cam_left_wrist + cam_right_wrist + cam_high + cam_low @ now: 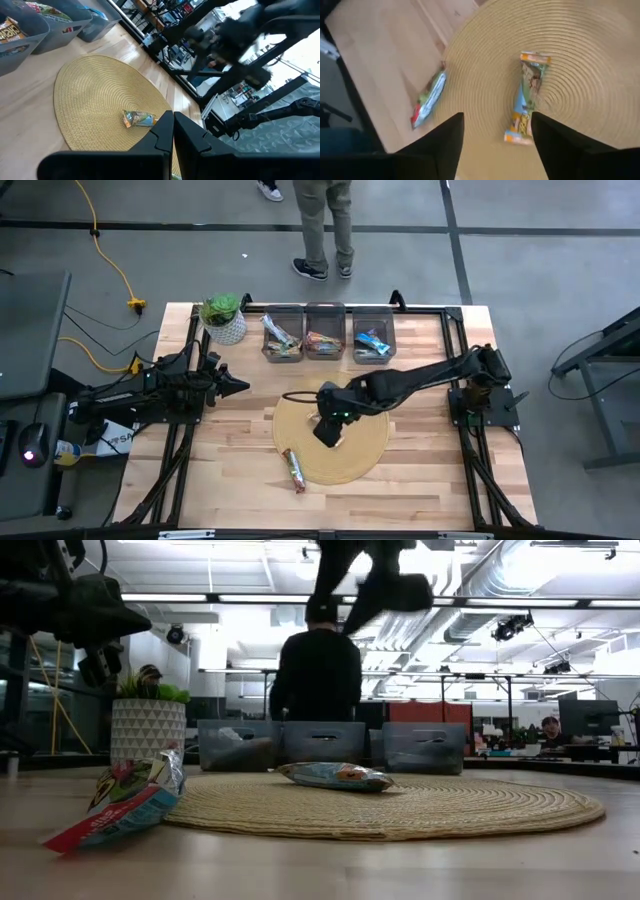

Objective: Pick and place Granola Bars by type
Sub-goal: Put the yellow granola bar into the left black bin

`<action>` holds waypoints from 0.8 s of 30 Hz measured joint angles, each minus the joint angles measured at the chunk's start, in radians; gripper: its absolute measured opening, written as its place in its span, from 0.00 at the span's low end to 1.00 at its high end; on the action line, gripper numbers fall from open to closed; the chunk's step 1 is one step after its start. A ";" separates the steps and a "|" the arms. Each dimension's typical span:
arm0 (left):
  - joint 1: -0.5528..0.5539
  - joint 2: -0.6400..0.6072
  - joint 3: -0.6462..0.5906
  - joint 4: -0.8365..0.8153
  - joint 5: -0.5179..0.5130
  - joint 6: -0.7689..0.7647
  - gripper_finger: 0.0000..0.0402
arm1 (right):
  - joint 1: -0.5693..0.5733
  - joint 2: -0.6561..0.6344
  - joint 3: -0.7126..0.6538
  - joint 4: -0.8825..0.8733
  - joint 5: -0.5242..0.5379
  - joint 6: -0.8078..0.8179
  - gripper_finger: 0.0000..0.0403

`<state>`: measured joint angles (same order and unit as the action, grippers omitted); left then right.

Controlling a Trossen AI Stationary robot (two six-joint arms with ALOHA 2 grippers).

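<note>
Wooden tabletop (420,470), framed in black rail, occupies the centre of the high view; a person (325,225) stands beyond its upper edge. Round woven mat (365,450): centre of the tabletop. Three grey bins (325,315): a row above the mat, each with wrapped bars inside. Potted plant (224,318): upper left of the tabletop, left of the bins. Granola bar, blue-and-orange wrapper (526,100): lying flat on the mat, directly under the right hand (497,131), not touching it. Granola bar, red-and-green wrapper (293,470): at the mat's lower left rim, partly on bare wood. Right hand: reaching in from the right of the frame, hovering above the mat, fingers spread wide, holding nothing. Left hand (236,385): at the left of the tabletop, well apart from the mat, fingers pressed together, empty.
</note>
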<state>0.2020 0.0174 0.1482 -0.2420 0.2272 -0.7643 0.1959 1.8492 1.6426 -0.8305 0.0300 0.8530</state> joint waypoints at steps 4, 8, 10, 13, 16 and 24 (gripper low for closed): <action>0.000 0.000 0.000 0.000 0.000 0.006 0.02 | -0.027 0.000 -0.135 0.178 -0.030 0.039 0.55; 0.000 0.000 0.000 0.000 0.004 0.007 0.02 | -0.058 0.010 -0.206 0.286 -0.099 0.053 0.54; 0.000 0.000 0.000 0.000 0.014 0.007 0.02 | -0.065 0.022 -0.205 0.358 -0.123 0.030 0.53; 0.000 0.000 0.000 0.000 0.031 0.007 0.02 | -0.068 0.058 -0.149 0.396 -0.135 -0.029 0.52; 0.000 0.000 0.000 0.000 0.044 0.008 0.02 | -0.071 0.112 -0.063 0.323 -0.129 -0.103 0.51; 0.000 0.000 0.000 0.000 0.051 0.007 0.02 | -0.081 0.302 0.199 -0.107 -0.114 -0.127 0.51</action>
<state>0.2021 0.0171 0.1479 -0.2417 0.2787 -0.7570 0.1149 2.1507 1.8417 -0.9379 -0.0840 0.7258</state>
